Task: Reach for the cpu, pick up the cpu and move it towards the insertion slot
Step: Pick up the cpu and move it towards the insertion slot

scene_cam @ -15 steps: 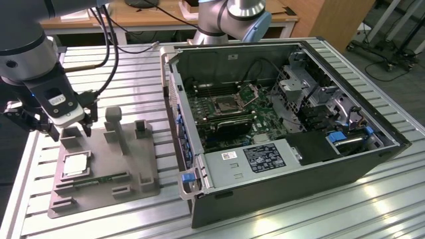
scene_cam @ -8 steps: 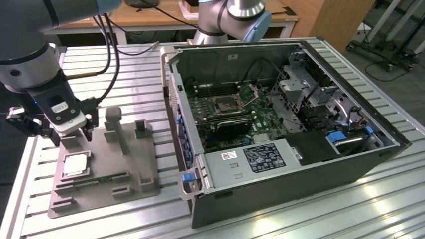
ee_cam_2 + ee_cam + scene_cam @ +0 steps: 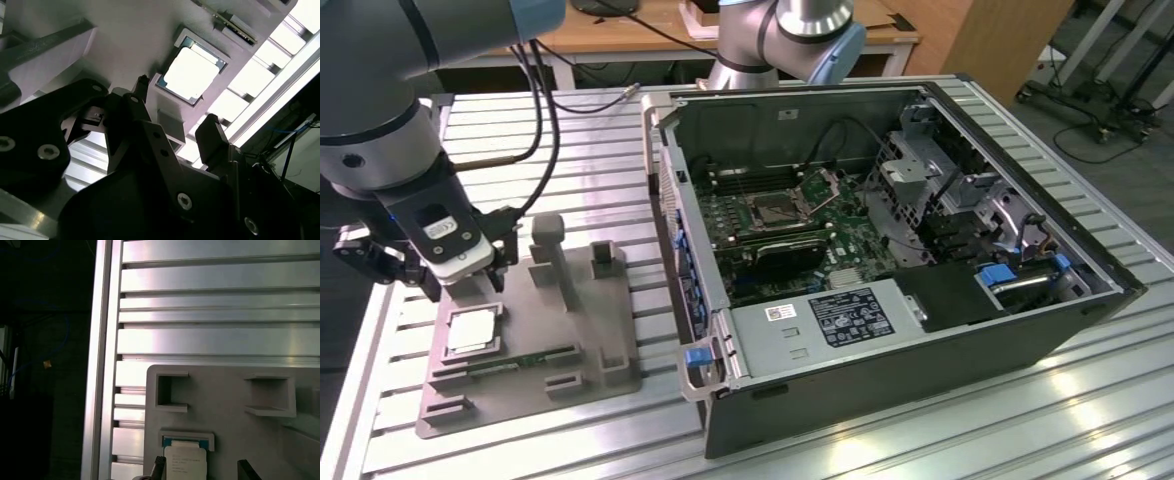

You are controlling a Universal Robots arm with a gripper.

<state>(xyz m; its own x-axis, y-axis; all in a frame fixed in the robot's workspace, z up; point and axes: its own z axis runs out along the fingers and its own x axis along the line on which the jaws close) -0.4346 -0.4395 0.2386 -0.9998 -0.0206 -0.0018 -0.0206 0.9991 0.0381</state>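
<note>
Hovering above the cpu [image 3: 471,330], which lies flat in a grey holder [image 3: 594,330] near the desk's [image 3: 961,430] edge on the exterior view's left, the jaws touch nothing. In the second wrist view the cpu [image 3: 192,73] is a bright silvery square, and the jaws are spread wide and empty. In the first wrist view the cpu [image 3: 185,460] looks pale with a blue-green rim.

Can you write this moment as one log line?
gripper: open, above cpu | cpu: lying in grey holder | insertion slot: inside computer case

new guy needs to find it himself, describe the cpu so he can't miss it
At the exterior view's left, beside the open computer case, sits a grey holder block. In its square pocket lies the cpu: a flat silvery square, unlike the long narrow green memory strip beside it.
</note>
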